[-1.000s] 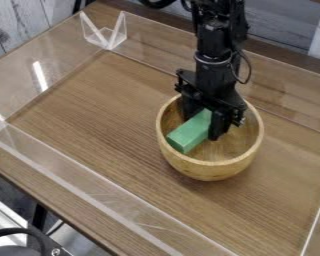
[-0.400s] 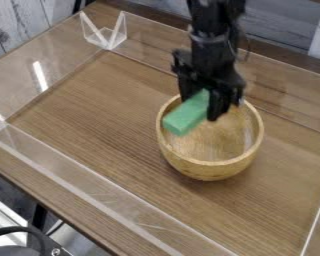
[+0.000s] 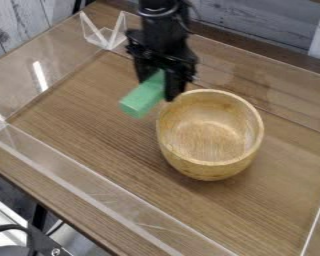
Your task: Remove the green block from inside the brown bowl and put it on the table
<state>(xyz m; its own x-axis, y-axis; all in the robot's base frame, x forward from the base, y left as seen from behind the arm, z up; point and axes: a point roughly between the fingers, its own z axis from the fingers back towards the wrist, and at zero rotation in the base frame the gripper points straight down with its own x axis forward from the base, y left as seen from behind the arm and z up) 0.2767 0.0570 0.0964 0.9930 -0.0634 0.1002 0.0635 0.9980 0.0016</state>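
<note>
The green block (image 3: 143,98) hangs in the air above the table (image 3: 83,130), just left of the brown bowl (image 3: 210,133) and clear of its rim. My gripper (image 3: 163,84) points down and is shut on the block's upper right end; the block slants down to the left from the fingers. The light wooden bowl stands upright at the middle right with nothing inside it.
Low clear acrylic walls (image 3: 109,205) edge the tabletop on all sides. A clear folded acrylic piece (image 3: 107,32) stands at the back left corner. Bare wood-grain surface lies left of and in front of the bowl.
The gripper has lifted the green block out of the bowl and carried it up and to the left, past the rim. The bowl has stayed in place and now holds nothing.
</note>
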